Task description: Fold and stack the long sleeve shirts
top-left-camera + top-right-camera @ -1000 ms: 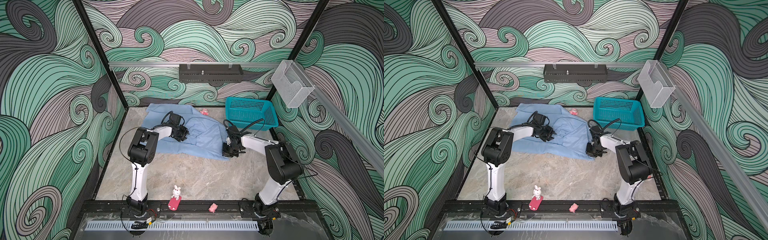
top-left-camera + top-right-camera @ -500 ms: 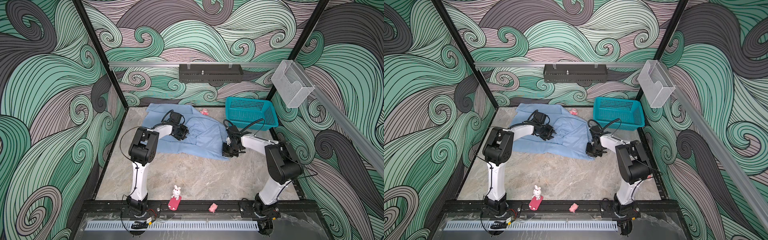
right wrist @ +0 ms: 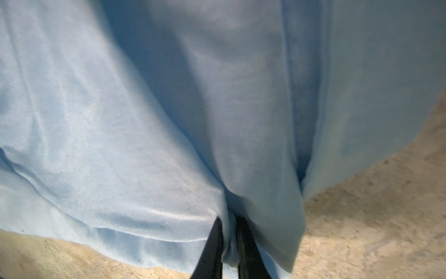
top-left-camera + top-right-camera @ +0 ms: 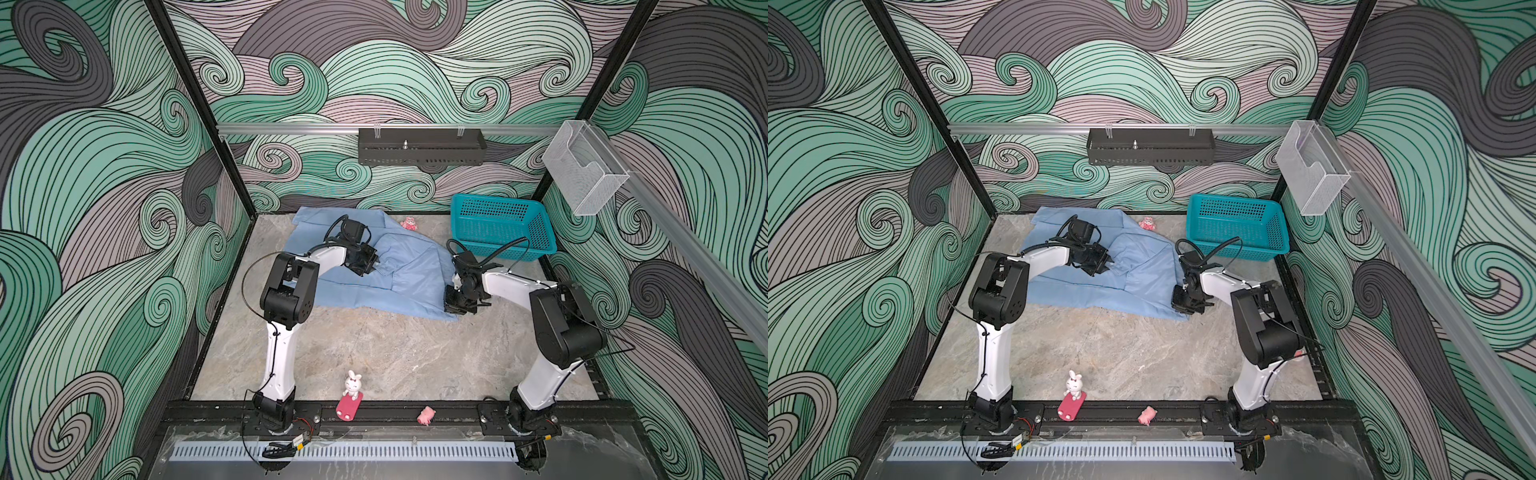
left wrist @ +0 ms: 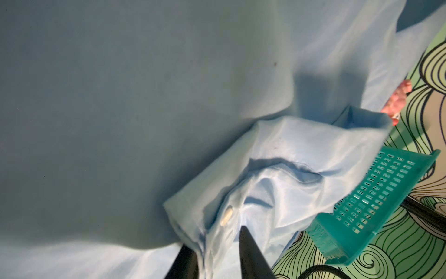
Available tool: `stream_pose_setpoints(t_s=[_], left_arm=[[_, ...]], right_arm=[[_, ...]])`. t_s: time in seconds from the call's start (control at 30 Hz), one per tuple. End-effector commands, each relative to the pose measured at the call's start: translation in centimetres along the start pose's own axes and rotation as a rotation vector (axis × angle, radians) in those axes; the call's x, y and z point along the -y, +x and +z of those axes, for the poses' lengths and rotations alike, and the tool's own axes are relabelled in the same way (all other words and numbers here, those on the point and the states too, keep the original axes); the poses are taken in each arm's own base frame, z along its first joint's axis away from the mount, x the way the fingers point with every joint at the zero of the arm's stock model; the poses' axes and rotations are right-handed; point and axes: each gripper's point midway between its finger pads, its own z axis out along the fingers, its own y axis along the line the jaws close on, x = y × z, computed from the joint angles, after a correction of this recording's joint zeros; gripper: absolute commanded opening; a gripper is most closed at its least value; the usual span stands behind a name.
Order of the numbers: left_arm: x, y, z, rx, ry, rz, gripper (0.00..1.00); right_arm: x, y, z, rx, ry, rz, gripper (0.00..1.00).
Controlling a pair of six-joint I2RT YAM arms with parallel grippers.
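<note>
The light blue shirt point(image 4: 415, 278) lies spread and creased on the far half of the table point(image 4: 374, 353). In both top views its long axis runs diagonally from the far left corner toward the near right, ending just beside the teal basket point(image 4: 503, 249). Which end holds the collar cannot be told. The left gripper point(image 4: 372, 268) sits over the shirt's middle. In its wrist view, its 2 fingers point(image 5: 251, 256) straddle a raised fold bearing 1 white button point(image 5: 226, 216) with a narrow gap, and whether they clamp it cannot be told. The right gripper point(image 4: 453, 305) is at the near right edge, jaws pinched together on bunched cloth point(image 3: 229, 218).
</note>
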Motion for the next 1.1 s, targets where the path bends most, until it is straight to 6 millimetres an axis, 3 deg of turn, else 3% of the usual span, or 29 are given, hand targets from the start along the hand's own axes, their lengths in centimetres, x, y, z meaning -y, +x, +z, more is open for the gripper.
stream_pose_setpoints(t_s=[0.0,0.1,0.2,0.37,0.5,0.67,0.8,1.07], left_arm=[[0.5,0.0,0.7,0.013,-0.006,0.003,0.28],[0.6,-0.1,1.1,0.011,0.004,0.004,0.17],[1.5,-0.2,0.0,0.031,0.049,0.032,0.0],[3.9,-0.1,-5.3,0.046,0.112,0.16,0.0],[3.8,0.3,-10.0,0.005,0.119,0.247,0.0],[1.7,0.8,-14.7,-0.068,0.114,0.329,0.0],[-0.3,1.1,-17.2,-0.126,0.101,0.378,0.0],[-5.2,-0.8,-21.9,-0.128,0.045,0.401,0.0]], right_arm=[[0.3,0.5,0.8,-0.029,0.014,-0.001,0.14],[0.4,0.5,0.9,-0.033,0.015,0.001,0.14],[0.4,0.5,0.9,-0.033,0.016,0.003,0.14],[0.8,0.3,0.9,-0.031,0.018,0.021,0.14],[0.9,0.1,0.6,-0.017,0.016,0.033,0.14],[1.1,-0.2,0.4,-0.006,0.017,0.055,0.14],[1.3,-0.4,0.3,-0.003,0.017,0.072,0.15],[3.7,-0.8,-0.8,0.007,0.113,0.085,0.13]])
